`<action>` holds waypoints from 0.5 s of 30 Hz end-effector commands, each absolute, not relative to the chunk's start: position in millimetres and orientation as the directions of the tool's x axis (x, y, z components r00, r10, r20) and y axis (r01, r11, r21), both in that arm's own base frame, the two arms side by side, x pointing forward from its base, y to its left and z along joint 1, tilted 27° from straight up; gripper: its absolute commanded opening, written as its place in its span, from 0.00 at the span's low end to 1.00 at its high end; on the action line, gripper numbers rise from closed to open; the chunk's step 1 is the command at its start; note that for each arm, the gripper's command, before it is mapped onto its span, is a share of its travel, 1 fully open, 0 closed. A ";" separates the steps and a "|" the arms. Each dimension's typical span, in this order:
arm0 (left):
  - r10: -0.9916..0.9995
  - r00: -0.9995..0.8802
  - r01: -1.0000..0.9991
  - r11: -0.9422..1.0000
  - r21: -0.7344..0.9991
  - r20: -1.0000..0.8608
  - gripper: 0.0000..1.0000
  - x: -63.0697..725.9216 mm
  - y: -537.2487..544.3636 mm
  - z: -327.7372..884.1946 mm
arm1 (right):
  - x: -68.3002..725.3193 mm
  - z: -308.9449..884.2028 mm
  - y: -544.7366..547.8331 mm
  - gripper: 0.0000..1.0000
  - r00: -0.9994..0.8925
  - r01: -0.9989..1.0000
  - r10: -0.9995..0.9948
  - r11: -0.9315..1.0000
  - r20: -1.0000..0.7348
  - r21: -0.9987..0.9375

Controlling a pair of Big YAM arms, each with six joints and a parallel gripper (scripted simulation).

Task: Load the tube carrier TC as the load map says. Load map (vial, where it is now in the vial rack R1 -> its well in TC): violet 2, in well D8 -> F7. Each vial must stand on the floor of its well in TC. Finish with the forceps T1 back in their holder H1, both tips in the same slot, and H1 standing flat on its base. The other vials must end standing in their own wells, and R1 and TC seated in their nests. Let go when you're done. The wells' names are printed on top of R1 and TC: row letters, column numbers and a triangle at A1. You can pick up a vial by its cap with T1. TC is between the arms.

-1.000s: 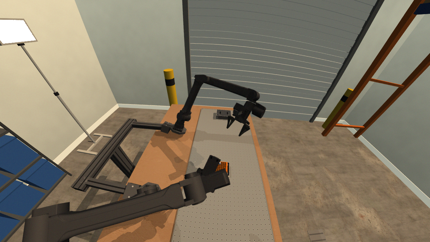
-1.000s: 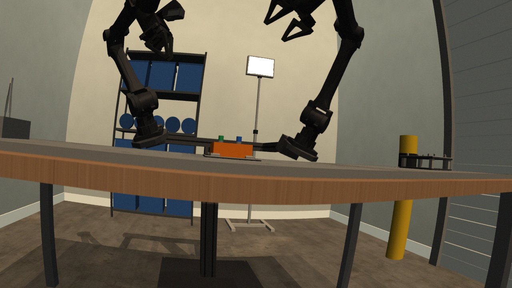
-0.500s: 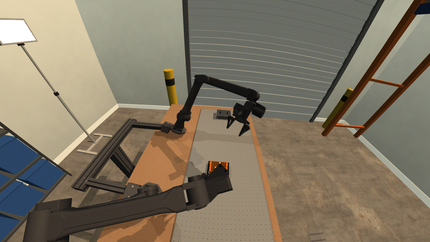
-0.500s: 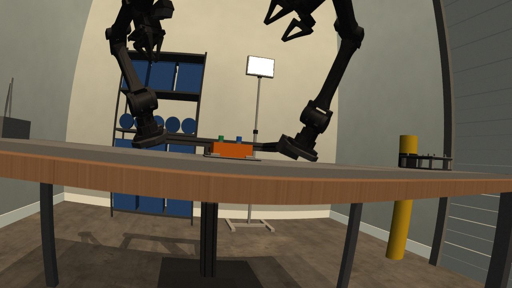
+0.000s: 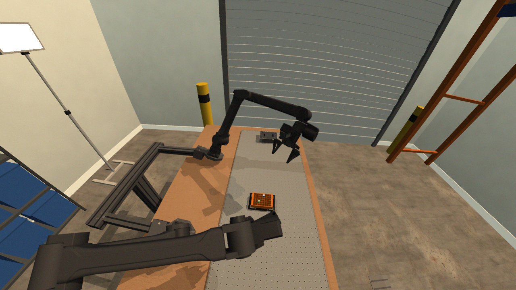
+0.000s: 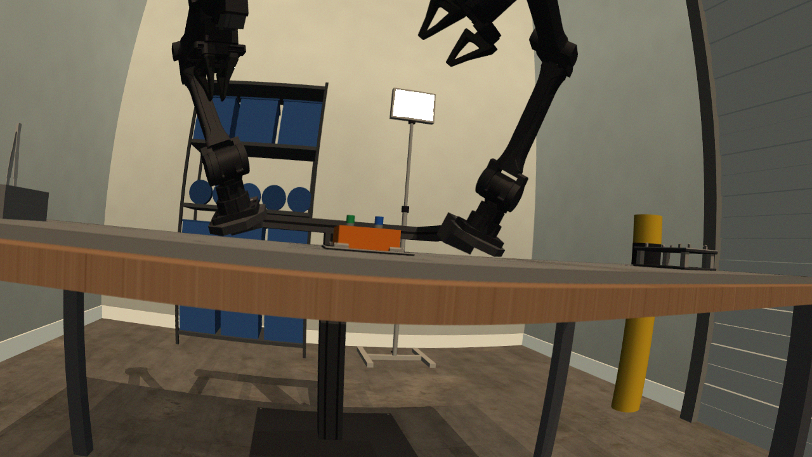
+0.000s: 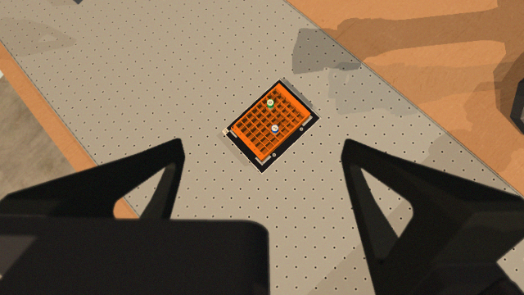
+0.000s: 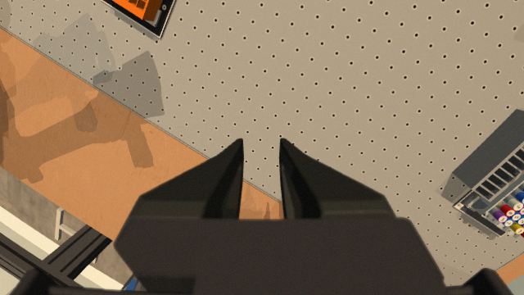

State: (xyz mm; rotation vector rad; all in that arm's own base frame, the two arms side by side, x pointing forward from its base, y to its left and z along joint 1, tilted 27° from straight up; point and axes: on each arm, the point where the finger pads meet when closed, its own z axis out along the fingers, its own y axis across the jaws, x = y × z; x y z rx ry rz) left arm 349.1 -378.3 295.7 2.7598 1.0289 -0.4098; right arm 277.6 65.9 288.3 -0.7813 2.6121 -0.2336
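The orange tube carrier TC (image 5: pixel 262 207) (image 6: pixel 366 238) (image 7: pixel 306 115) (image 8: pixel 151 10) sits in its dark nest between the arms. A green-capped vial (image 5: pixel 258 200) (image 6: pixel 350 219) (image 7: pixel 270 103) and a blue-capped vial (image 5: pixel 263 195) (image 6: pixel 379 221) (image 7: pixel 274 129) stand in it. My left gripper (image 6: pixel 434 51) (image 7: pixel 263 147) is wide open, high above the table. My right gripper (image 6: pixel 216 98) (image 8: pixel 261 147) is partly open and empty, also high. R1 is cut off in the right wrist view; a violet cap (image 8: pixel 498 215) shows there, its well unreadable. The forceps T1 (image 6: pixel 15 150) rise above the dark holder H1 (image 6: pixel 23 202).
A grey slotted block (image 8: pixel 487 152), apparently H1, stands beside R1 at the right wrist view's right edge. A low black stand (image 5: pixel 268 137) (image 6: pixel 675 250) on posts is at the table's left-arm end. Forearms hang over the table; the top view does not show R1.
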 end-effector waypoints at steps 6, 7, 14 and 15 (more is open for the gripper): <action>0.605 0.734 0.656 -0.748 0.094 -0.307 1.00 351.3 -382.6 309.2 | 283.1 313.0 41.9 0.23 -0.865 -0.275 -0.358 0.924 -0.351 -0.265; 0.605 0.734 0.656 -0.748 0.094 -0.307 1.00 351.3 -382.6 309.2 | 282.4 314.0 38.0 0.23 -0.874 -0.250 -0.336 0.930 -0.350 -0.268; 0.605 0.734 0.656 -0.748 0.094 -0.307 1.00 351.3 -382.6 309.2 | 278.4 320.1 16.9 0.23 -0.920 -0.073 -0.175 0.955 -0.350 -0.286; 0.605 0.734 0.656 -0.748 0.094 -0.307 1.00 351.3 -382.6 309.2 | 277.5 321.3 13.2 0.23 -0.924 -0.047 -0.152 0.956 -0.351 -0.290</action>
